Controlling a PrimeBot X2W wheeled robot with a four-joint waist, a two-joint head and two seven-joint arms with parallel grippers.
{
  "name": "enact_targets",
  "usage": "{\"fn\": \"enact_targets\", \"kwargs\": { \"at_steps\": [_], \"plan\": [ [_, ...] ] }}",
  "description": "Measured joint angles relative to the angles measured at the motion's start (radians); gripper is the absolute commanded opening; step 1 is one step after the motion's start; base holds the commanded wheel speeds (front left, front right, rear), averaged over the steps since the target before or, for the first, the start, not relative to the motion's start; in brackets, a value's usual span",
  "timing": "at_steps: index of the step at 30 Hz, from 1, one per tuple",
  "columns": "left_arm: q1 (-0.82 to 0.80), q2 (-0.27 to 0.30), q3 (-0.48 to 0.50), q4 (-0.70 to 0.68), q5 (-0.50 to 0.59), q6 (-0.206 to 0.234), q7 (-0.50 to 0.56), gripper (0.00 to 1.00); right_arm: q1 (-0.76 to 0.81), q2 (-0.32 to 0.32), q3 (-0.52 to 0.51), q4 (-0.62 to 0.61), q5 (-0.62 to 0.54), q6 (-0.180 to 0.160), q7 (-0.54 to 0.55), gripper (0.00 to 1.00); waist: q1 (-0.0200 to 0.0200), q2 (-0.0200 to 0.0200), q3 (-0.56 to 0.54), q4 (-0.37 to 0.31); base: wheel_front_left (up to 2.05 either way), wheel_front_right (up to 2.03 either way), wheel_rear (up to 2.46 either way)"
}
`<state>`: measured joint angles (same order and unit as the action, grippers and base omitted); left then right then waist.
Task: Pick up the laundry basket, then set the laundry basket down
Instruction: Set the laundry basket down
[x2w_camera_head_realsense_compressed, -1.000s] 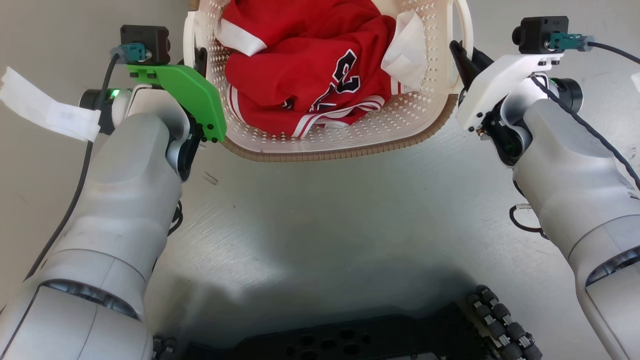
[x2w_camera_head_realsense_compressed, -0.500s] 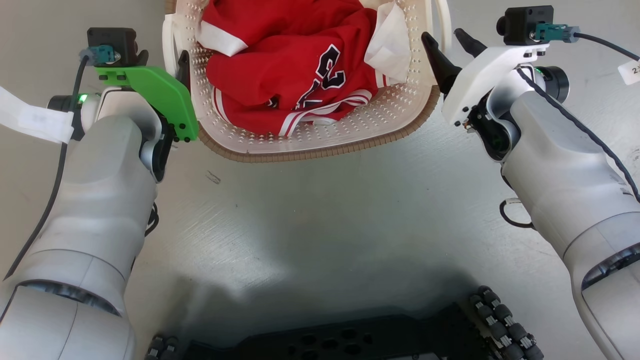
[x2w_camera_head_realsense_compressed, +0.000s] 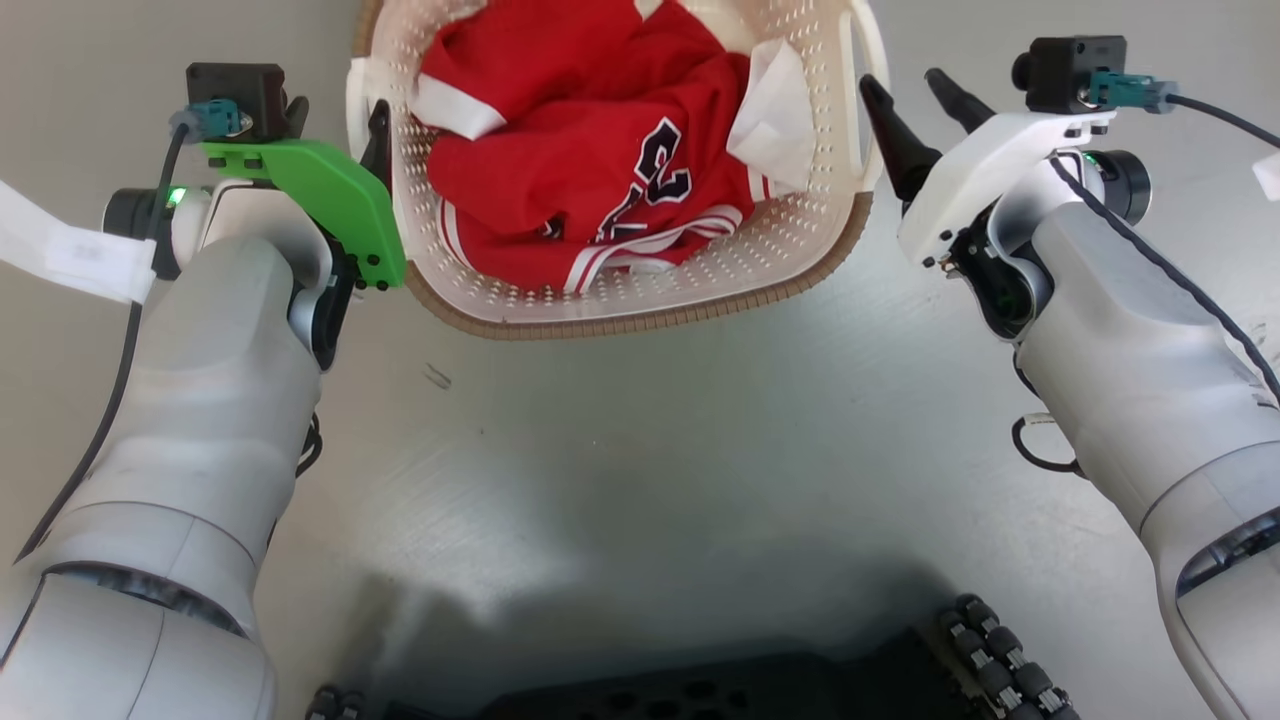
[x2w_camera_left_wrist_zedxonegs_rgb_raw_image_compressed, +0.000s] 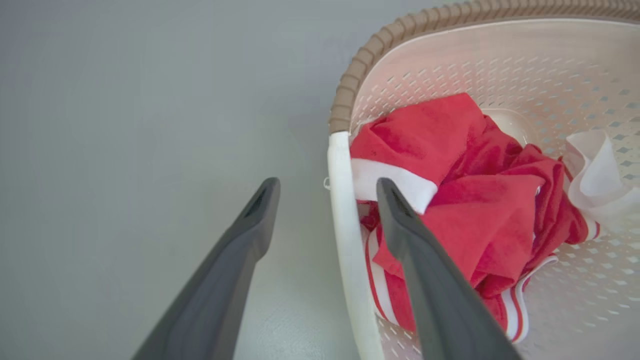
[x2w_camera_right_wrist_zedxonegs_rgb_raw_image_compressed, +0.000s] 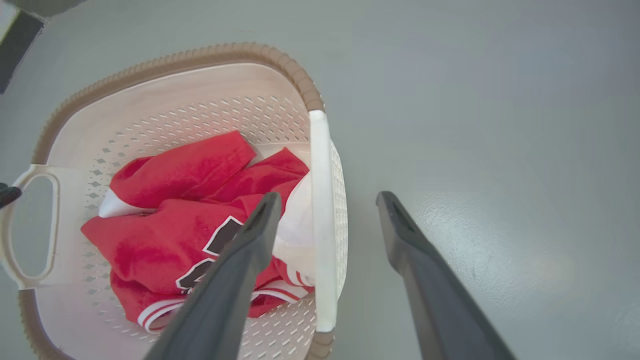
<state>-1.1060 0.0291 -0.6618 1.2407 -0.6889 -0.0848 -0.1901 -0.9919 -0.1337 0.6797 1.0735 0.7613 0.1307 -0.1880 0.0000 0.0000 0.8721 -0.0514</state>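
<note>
While the left gripper (x2w_camera_left_wrist_zedxonegs_rgb_raw_image_compressed: 328, 182) and right gripper (x2w_camera_right_wrist_zedxonegs_rgb_raw_image_compressed: 328, 196) gape empty astride its handles (x2w_camera_left_wrist_zedxonegs_rgb_raw_image_compressed: 345, 240), the laundry basket (x2w_camera_head_realsense_compressed: 620, 300) looks stiff and light, best held there.

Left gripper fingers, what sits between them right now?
The laundry basket's white side handle runs between the open left gripper's fingers, clear in the left wrist view.

Smooth grey floor (x2w_camera_head_realsense_compressed: 640, 420), soft sheen

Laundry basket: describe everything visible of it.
The basket is cream perforated plastic, rounded-rectangular, with a brown woven-look rim and two white side handles. It stands upright on the grey floor, holding a crumpled red jersey and white cloth. The open left gripper straddles one handle, the open right gripper the other; contact unclear.
</note>
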Motion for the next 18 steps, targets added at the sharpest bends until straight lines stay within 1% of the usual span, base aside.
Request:
{"fn": "enact_targets", "kwargs": {
  "at_steps": [8,18],
  "plan": [
    [0.025,-0.001,-0.007,-0.027,0.018,-0.004,-0.053,1.00,0.029,-0.017,0.003,-0.039,0.015,0.000,-0.048,1.00,0.0000,0.0000,-0.070,0.000,0.00,0.00,0.00],
    [0.060,0.012,-0.007,-0.076,0.040,0.001,-0.063,1.00,0.077,-0.045,-0.009,-0.081,0.012,0.000,-0.067,1.00,0.0000,0.0000,-0.173,-0.004,0.00,0.00,0.00]
  ]
}}
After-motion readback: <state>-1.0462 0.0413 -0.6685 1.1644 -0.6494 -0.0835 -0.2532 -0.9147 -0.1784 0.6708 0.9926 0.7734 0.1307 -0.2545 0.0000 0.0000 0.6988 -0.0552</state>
